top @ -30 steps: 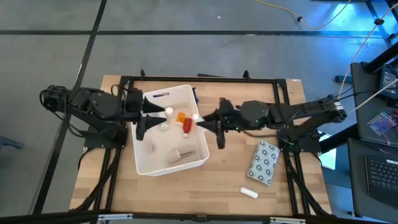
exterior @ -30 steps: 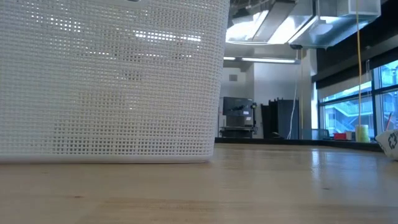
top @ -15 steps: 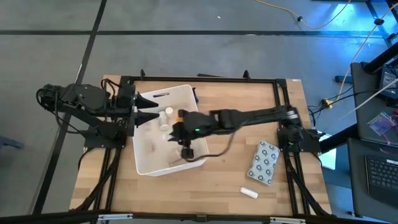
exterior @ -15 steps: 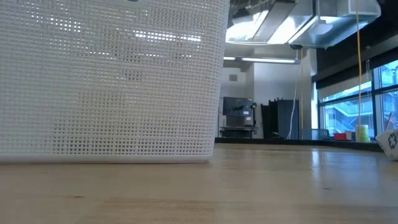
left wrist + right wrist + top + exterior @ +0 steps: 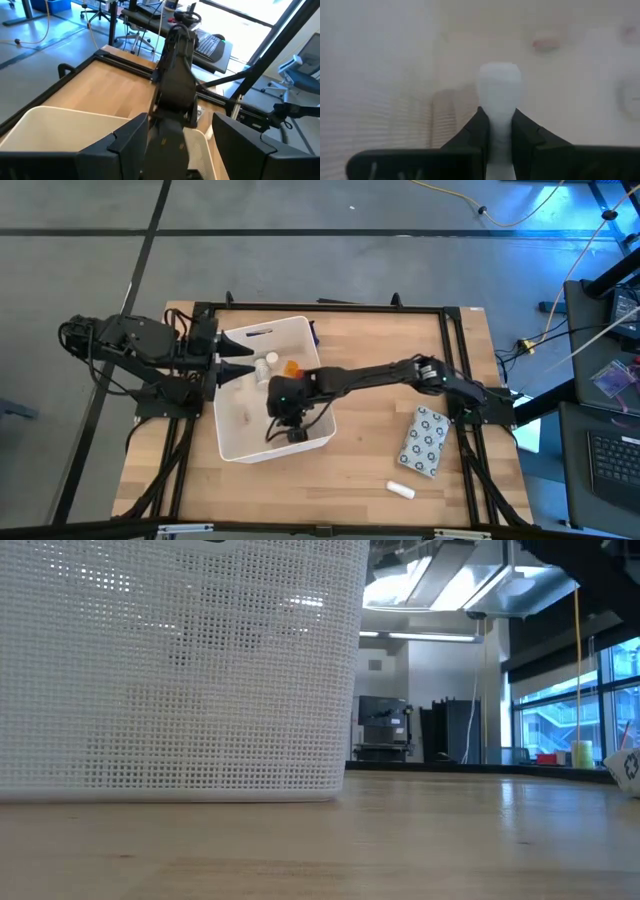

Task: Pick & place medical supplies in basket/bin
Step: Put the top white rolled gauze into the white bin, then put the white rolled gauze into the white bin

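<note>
The white basket (image 5: 240, 442) stands on the table's left half; its mesh wall (image 5: 180, 670) fills the low view's left half. Inside lie a white bottle (image 5: 270, 361) and an orange pill bottle (image 5: 292, 367). My right gripper (image 5: 500, 120) reaches down into the basket (image 5: 284, 420), shut on a small white item (image 5: 500, 82). My left gripper (image 5: 180, 150) hangs open over the basket's left rim (image 5: 236, 361), holding nothing. A dotted white packet (image 5: 425, 442) and a white tube (image 5: 401, 490) lie on the table to the right of the basket. My right gripper pinches the white item between its two fingers (image 5: 475, 130). The item's rounded end (image 5: 500, 75) sticks out past the fingertips. The fingers slant down into the basket from the table's right side. I cannot tell whether the item touches the basket's floor.
A black frame (image 5: 330, 307) runs around the wooden tabletop. The right arm (image 5: 380, 375) stretches across the basket's right rim. Bare wood (image 5: 360, 470) lies near the front edge, between the basket and the packet. The packet's corner (image 5: 628, 768) shows at the low view's right edge.
My right gripper has swung from beside the basket's right rim toward the table's left and down into the basket, tipping downward, with the white item still between its fingers. My left gripper has drawn back a little toward the table's left edge.
</note>
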